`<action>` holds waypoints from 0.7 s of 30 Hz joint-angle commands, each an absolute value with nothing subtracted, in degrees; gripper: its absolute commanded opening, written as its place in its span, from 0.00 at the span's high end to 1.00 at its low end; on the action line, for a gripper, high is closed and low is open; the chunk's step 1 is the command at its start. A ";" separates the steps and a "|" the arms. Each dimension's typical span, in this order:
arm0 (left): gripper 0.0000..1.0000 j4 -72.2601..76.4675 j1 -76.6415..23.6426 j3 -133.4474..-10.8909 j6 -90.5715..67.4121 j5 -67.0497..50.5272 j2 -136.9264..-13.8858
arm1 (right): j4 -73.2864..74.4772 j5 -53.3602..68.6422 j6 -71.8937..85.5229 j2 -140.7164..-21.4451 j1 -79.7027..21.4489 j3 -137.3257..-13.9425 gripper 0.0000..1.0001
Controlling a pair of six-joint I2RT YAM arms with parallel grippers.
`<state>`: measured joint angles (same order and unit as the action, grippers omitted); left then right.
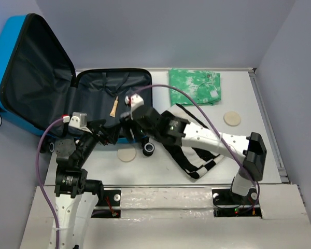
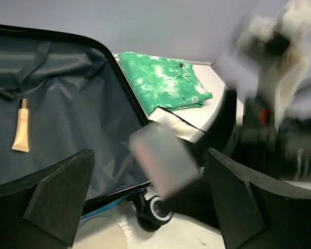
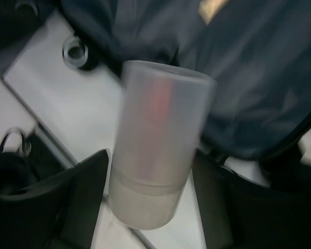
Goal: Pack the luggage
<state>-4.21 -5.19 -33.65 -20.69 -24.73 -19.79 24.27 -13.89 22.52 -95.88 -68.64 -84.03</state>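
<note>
We have the luggage (image 1: 93, 98) open at the desk's (image 1: 249, 150) left rear, one tube (image 1: 114, 108) inside. Our right end effector (image 3: 149, 171) grasps a frosted jar (image 3: 155, 129); the left end effector (image 2: 147, 171) is released. The green shirt (image 1: 194, 85) is still unpacked.

Right arm (image 1: 212, 137): white shells, black joints; left arm (image 1: 67, 179): mostly black, white lower link; purple cable (image 1: 194, 102) looping over each; matte black wedge-shaped fingers (image 2: 57, 197).

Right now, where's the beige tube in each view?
Top external: tube left of centre, on the luggage lining.
Left wrist: far left, on the lining.
Right wrist: blurred tan sliver at the top edge, probably it.
Shared landmark: the black-and-white wheel, in all three.
</note>
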 commanded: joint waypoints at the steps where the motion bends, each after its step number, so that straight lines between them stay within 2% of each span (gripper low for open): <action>1: 0.01 -3.34 -5.27 -34.10 -21.18 -24.26 -20.48 | 22.93 -20.03 15.73 -105.43 -61.09 -103.39 0.06; 2: 0.01 -3.51 -5.27 -34.19 -21.18 -24.08 -20.39 | 23.81 -19.34 15.99 -106.69 -60.48 -105.10 0.00; 6: 0.01 -3.60 -5.27 -34.19 -21.36 -23.47 -19.78 | 21.82 -15.04 19.15 -104.34 -60.47 -97.50 0.01; 7: 0.01 -3.60 -5.19 -34.19 -21.36 -23.47 -19.51 | 20.40 -14.42 20.20 -103.20 -60.47 -90.77 0.03; 9: 0.01 -3.87 -5.27 -34.28 -21.36 -22.86 -19.25 | 16.46 -12.66 21.44 -100.46 -62.22 -84.93 0.10; 10: 0.01 -4.13 -5.19 -34.36 -21.44 -22.42 -19.07 | 16.00 -12.92 21.71 -100.37 -62.23 -83.25 0.10; 13: 0.01 -5.35 -4.66 -34.80 -21.80 -19.27 -18.20 | 15.82 -15.81 22.49 -102.38 -62.93 -81.91 0.11; 14: 0.01 -5.71 -4.66 -34.98 -21.88 -18.20 -17.93 | 15.82 -15.82 22.50 -102.91 -62.93 -82.00 0.15; 15: 0.01 -6.15 -4.22 -35.15 -22.06 -17.06 -17.58 | 15.73 -15.12 22.76 -103.09 -62.93 -82.09 0.25; 18: 0.01 -7.73 -3.08 -36.47 -22.41 -11.62 -15.74 | 12.93 -11.43 22.24 -102.92 -64.33 -80.60 0.33; 21: 0.01 -10.54 -3.08 -40.24 -22.76 -1.27 -14.68 | 12.83 -12.48 22.14 -104.58 -67.32 -80.68 0.31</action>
